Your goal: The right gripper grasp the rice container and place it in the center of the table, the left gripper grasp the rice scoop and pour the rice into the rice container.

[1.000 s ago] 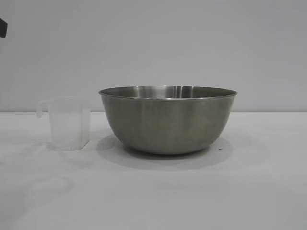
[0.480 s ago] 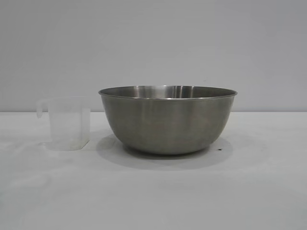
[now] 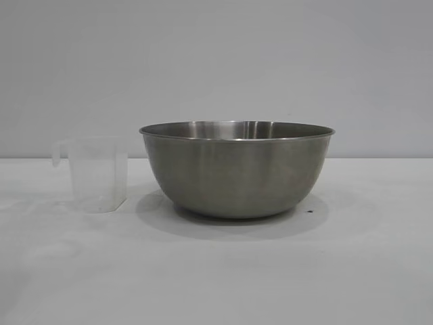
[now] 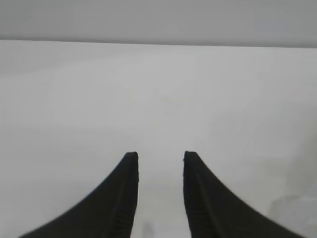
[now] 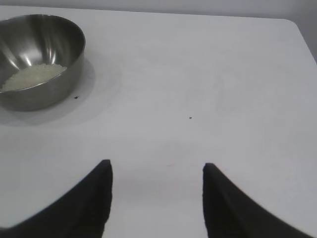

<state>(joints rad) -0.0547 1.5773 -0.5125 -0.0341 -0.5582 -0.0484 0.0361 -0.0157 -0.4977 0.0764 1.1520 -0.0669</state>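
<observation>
Step in hand: looks like the finish. The rice (image 5: 33, 77) lies as a pale heap inside the rice container (image 3: 237, 169), so the pour reads as done and both arms are clear of the work.
Rice container: standing upright near the middle of the desk (image 3: 216, 277), with nothing gripping it.
Rice scoop: the rice scoop (image 3: 98, 174) stands upright just beside the container on the left arm's side, apart from it, handle turned away from the bowl. It looks empty, though its translucent wall makes that a judgement.
Left pincer: the left pincer (image 4: 159, 157) has a narrow gap between its fingers and holds nothing; only bare desk lies ahead of it.
Right pincer: the right pincer (image 5: 156, 167) is spread wide and empty, off to one side, with the container well apart from it across the desk.
Exterior view: no arm shows here, just bowl and scoop.
Stray bits: a dark speck (image 3: 310, 210) sits on the desk by the bowl's base.
Next move: by my reading little is left; if anything, both arms go to rest without brushing bowl or scoop.
</observation>
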